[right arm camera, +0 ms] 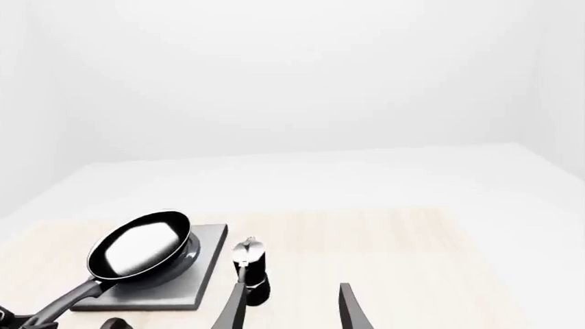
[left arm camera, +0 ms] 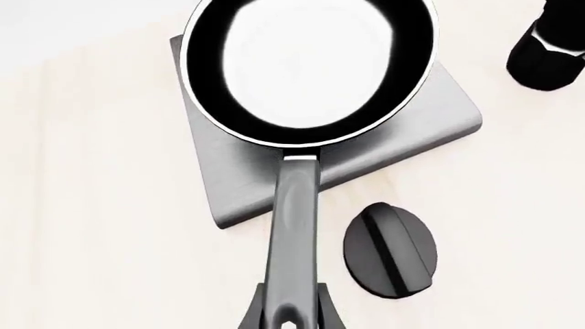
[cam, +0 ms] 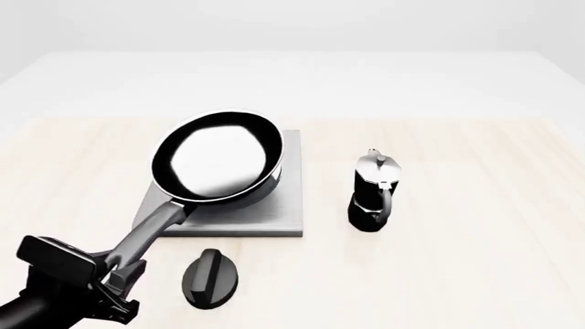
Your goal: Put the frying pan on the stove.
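Gripping the far end of the handle, our left gripper has its jaws closed on the frying pan, one finger on each side of the grey handle. From these jaws the handle runs forward and up to the round black pan, which is directly ahead of them and over the stove. In the front view the pan looks tilted, its far rim higher than the near one; we cannot tell if its bottom touches the burner or is a little above it. In the left wrist view the pan covers most of the grey slab, and the nearer corners and the far left corner of the slab are visible.

Just beside the closed jaws, on the side toward the right arm, a small black oval knob lies on the table, apart from the stove. A black-and-silver moka pot stands upright further to that side, near the stove but not touching it.

Our right gripper has its jaws apart and holds nothing. The moka pot is ahead of them, close to one finger, and the pan is further off to the left.
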You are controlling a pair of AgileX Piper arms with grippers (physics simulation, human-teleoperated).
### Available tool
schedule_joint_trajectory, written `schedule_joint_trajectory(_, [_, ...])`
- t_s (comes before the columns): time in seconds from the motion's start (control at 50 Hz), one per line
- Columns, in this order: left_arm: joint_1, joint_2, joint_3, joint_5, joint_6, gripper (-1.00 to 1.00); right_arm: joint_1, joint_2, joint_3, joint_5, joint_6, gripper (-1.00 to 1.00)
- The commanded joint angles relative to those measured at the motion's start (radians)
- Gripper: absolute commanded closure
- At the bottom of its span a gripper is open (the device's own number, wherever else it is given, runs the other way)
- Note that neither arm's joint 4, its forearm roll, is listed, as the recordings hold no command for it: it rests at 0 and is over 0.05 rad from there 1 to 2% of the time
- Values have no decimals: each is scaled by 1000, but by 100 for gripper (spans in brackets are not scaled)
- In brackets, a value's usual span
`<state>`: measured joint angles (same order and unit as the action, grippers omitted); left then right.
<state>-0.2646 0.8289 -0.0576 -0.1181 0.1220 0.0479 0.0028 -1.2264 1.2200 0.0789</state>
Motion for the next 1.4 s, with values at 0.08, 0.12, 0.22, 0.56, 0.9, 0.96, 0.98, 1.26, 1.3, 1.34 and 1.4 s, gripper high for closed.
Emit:
schedule_joint_trajectory(0.08, [6, 37, -22, -61, -15, 100, 0, -3, 15, 0, -9, -100])
schedule_joint_trajectory(0.12, [4, 27, -18, -53, -17, 100, 0, -3, 15, 0, -9, -100])
schedule_joint_trajectory(0.22, [5, 45, -25, -61, -16, 100, 0, -3, 15, 0, -8, -100])
schedule_joint_trajectory(0.56, [8, 122, -30, -105, -21, 100, -1, -3, 14, 0, -8, -100])
schedule_joint_trajectory(0.9, [6, 102, -28, -87, -29, -100, -1, -3, 13, 0, -9, -100])
schedule_joint_trajectory(0.96, [7, 108, -33, -89, -29, -100, -2, -3, 13, 0, -9, -100])
schedule_joint_trajectory(0.98, [6, 104, -35, -85, -30, -100, -2, -3, 12, 0, -9, -100])
schedule_joint_trajectory(1.26, [30, -121, -136, 159, -31, -100, -2, -3, 12, 0, -10, -100])
schedule_joint_trajectory(1.3, [35, -168, -148, 207, -29, -100, -2, -3, 12, 0, -10, -100])
schedule_joint_trajectory(1.34, [42, -200, -158, 239, -27, -100, -1, -3, 12, 0, -10, -100])
schedule_joint_trajectory(1.4, [48, -226, -166, 264, -28, -100, -2, -3, 13, 0, -10, -100])
